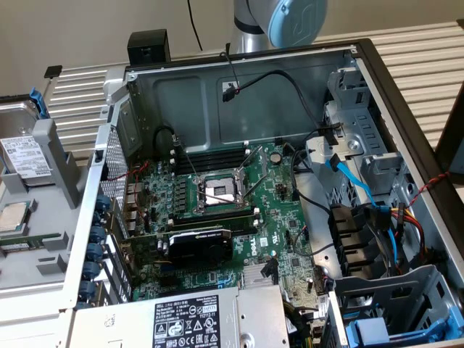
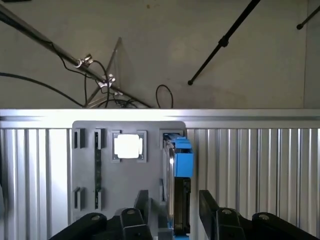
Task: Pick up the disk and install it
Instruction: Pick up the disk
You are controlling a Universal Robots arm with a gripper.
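Dark disk with blue frame
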